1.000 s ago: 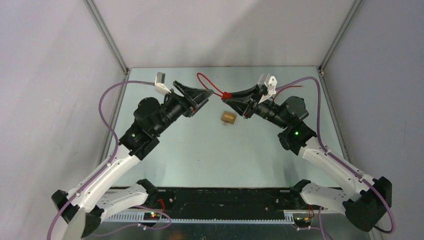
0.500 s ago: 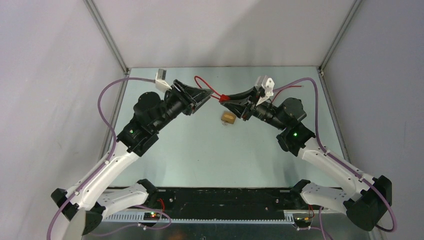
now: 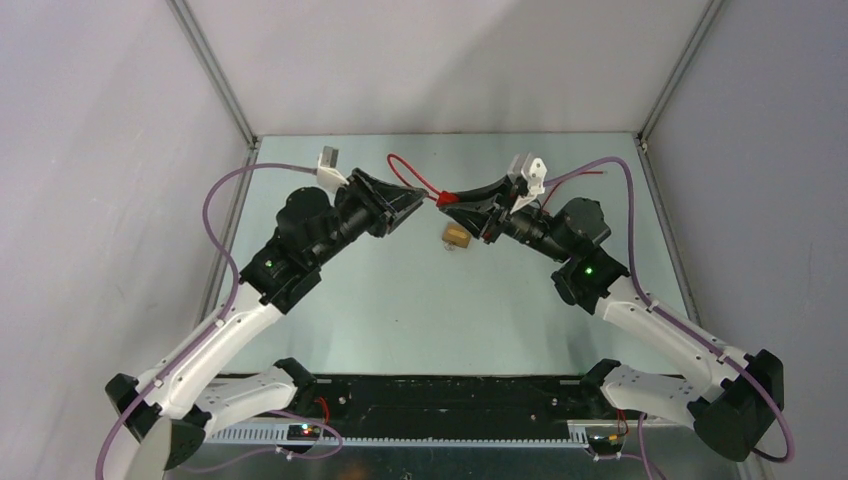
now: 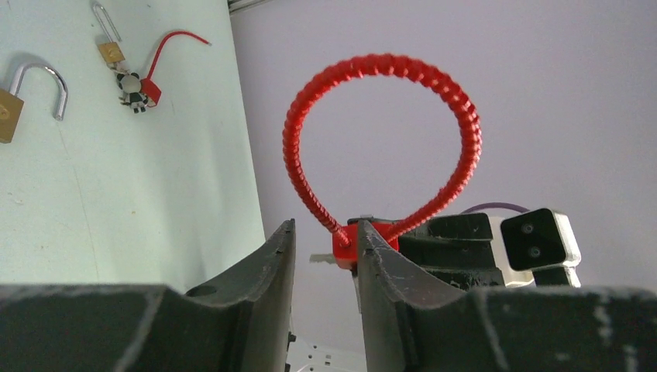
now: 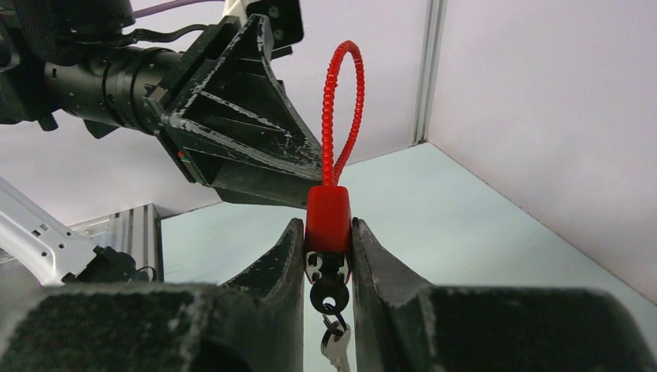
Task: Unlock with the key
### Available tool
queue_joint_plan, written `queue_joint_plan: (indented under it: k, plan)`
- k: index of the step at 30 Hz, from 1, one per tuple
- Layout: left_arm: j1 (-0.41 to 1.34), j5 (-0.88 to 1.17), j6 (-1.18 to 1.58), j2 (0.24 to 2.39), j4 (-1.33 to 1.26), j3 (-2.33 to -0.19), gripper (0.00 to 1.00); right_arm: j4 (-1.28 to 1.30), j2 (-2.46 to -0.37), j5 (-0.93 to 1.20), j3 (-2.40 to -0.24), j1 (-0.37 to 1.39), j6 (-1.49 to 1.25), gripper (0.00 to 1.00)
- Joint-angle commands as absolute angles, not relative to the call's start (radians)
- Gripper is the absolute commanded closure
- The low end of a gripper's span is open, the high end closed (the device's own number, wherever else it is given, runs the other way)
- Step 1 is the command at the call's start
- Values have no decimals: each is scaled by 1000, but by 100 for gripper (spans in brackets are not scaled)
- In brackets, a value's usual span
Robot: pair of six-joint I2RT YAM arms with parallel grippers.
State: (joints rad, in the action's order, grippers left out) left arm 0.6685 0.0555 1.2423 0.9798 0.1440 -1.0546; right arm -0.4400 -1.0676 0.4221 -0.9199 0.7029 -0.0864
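My right gripper (image 3: 445, 201) is shut on a red plastic tag (image 5: 328, 218) with a red wire loop (image 5: 341, 108) standing up from it. Under the tag, between the right fingers (image 5: 288, 248), a black key head sits in the tag, and the small silvery key (image 5: 335, 346) hangs from it on a ring. My left gripper (image 3: 418, 196) is partly open and empty, tip to tip with the right one. In the left wrist view the tag (image 4: 345, 245) sits just past the right fingertip (image 4: 370, 240), with a silvery bit (image 4: 321, 259) sticking out. The brass padlock (image 3: 457, 236) lies on the table below.
In the left wrist view the brass padlock's shackle (image 4: 48, 84) stands open. Farther off lie a second small padlock (image 4: 110, 48) and another red tag with wire (image 4: 152, 87). A loose red wire (image 3: 590, 172) shows behind the right arm. Grey walls close in the table.
The right gripper has held the red tag in about the same place. The left arm has partly closed its gripper.
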Motion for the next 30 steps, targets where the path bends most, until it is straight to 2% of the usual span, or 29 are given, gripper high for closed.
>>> queue_joint_plan:
  k: [1, 4, 8, 10, 23, 30]
  plan:
    - [664, 66, 1261, 1003, 109, -1101, 63, -505, -1044, 407, -925, 721, -92, 100]
    - [664, 78, 1274, 1023, 102, -1113, 66, -500, -1044, 401, -925, 735, -88, 100]
    - [661, 72, 1294, 1031, 97, -1110, 93, -491, -1033, 387, -915, 744, -75, 100]
    - [644, 58, 1301, 1019, 97, -1100, 99, -474, -1026, 385, -906, 745, -63, 100]
    - [507, 22, 1230, 980, 139, -1118, 100, -244, -920, 287, -795, 752, 46, 100]
    - [432, 27, 1179, 978, 189, -1110, 100, -75, -891, 316, -787, 760, 51, 100]
